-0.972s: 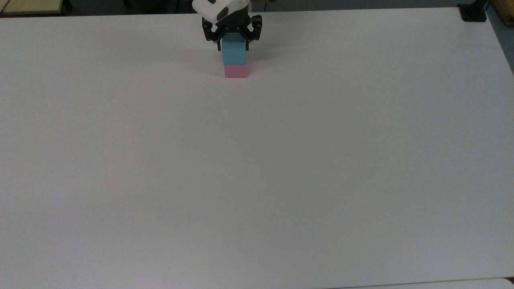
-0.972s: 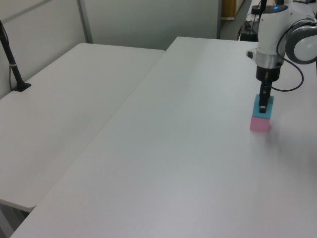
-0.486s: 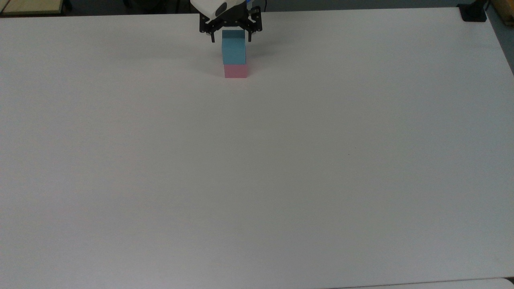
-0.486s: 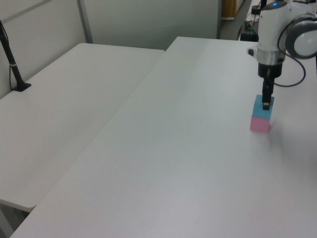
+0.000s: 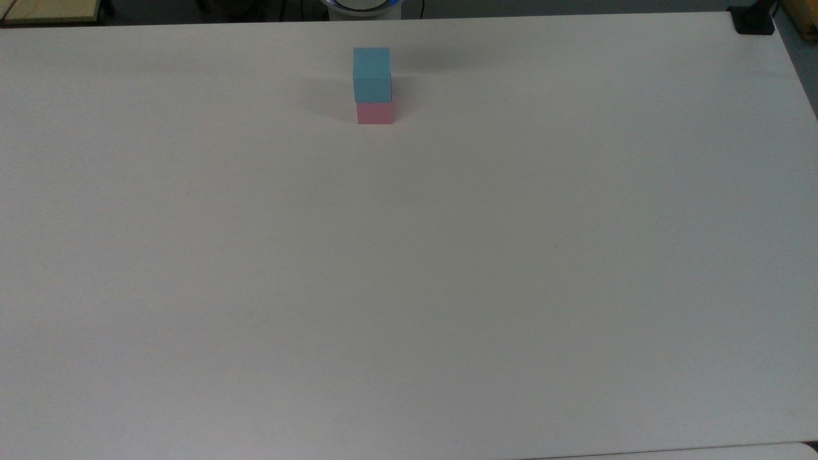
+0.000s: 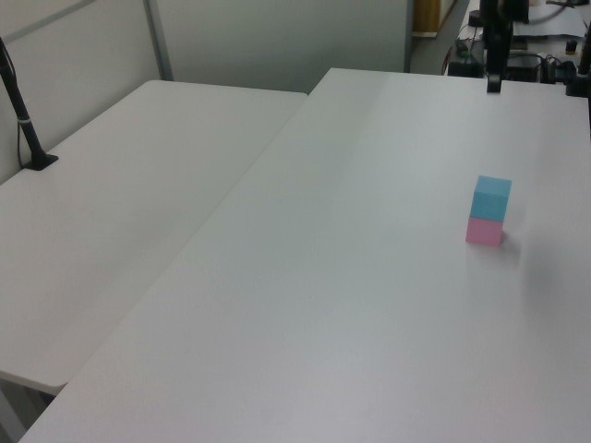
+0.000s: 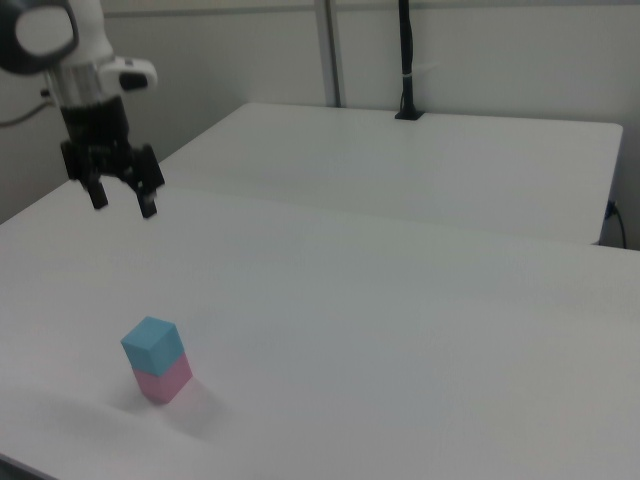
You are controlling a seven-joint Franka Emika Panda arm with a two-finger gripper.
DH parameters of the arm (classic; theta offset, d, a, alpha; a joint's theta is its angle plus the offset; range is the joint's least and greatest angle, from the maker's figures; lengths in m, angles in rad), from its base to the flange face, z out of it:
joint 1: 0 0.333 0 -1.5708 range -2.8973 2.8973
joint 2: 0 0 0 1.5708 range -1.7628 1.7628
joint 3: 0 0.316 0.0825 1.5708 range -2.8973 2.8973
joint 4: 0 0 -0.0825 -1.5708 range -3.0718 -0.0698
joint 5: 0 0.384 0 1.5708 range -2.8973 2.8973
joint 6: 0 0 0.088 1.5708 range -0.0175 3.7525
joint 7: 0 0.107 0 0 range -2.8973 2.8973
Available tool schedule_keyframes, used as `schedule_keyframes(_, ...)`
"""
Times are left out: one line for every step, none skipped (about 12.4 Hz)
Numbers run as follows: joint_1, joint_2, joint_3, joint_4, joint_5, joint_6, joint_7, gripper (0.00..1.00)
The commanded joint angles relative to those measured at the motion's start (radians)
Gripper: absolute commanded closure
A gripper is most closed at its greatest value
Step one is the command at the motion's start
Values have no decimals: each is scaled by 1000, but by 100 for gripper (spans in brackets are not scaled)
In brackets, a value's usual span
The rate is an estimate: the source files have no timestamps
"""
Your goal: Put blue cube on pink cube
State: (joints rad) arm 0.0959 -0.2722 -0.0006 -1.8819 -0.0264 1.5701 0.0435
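The blue cube [image 7: 153, 343] sits on the pink cube [image 7: 163, 381], the two touching and stacked near the table's [image 5: 409, 287] far edge in the top view. The gripper [image 7: 122, 204] hangs well above the stack and off toward the right view's upper left, its fingers spread wide and holding nothing. So the relation that matters is plain — the stack lies below the tool and clear of it, and any coming move needs only to stay away from it. Neither cube has a long axis, and there is only the one arm.

The right view shows the open fingers and the gap between tool and stack. The top view shows instead how the cubes line up: the blue one reads slightly toward the top view's left of the pink one, though it looks squarely seated. By these views the task appears done.
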Motion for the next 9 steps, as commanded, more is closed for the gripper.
schedule_keyframes(2,125,-10,199,5,-90,-22,0)
schedule_keyframes(2,170,-12,245,0,-90,-25,0)
schedule_keyframes(-11,270,-24,348,3,-105,-52,0)
schedule_keyframes(-18,340,-24,415,0,-123,-57,0)
schedule_keyframes(-19,372,-24,431,-6,-114,-59,0)
schedule_keyframes(-27,375,-24,429,-9,-110,-66,0)
schedule_keyframes(-45,373,-24,429,-9,-95,-83,0)
schedule_keyframes(-45,372,-24,426,-10,-75,-73,0)
schedule_keyframes(-47,366,-25,426,-10,-68,-71,0)
